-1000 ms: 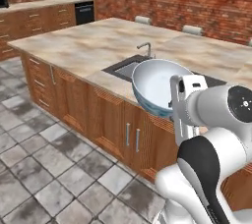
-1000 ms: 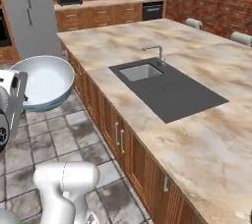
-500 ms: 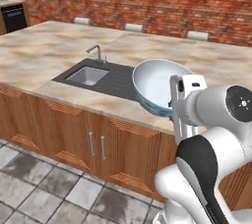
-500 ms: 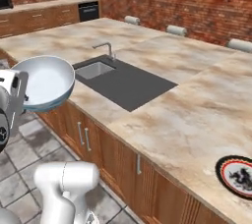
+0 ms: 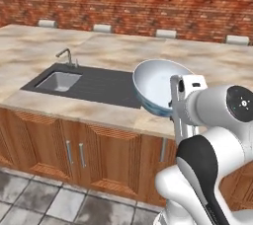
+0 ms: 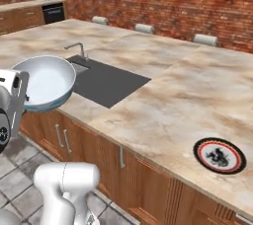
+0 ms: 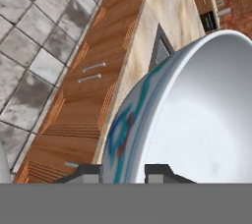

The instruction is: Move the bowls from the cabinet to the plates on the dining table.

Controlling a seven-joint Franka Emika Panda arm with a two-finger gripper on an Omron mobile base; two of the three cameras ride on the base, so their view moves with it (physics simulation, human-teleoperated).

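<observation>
Gripper (image 7: pixel 123 171) of ours clamps the white patterned bowl (image 5: pixel 159 87) by its rim, beside the dining table (image 6: pixel 173 100).

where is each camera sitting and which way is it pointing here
Left base view: behind the arm to its left, looking forward and down over the sink in the dining table; the white arm rises lower right, holding the white bowl.
Right base view: behind to its right, over the same table toward a plate; arm lower left.
Hand view: on the hand, along the gripper, whose fingertips pinch the bowl's rim, the floor beyond.
Both base views share sink, table and bowl.
</observation>
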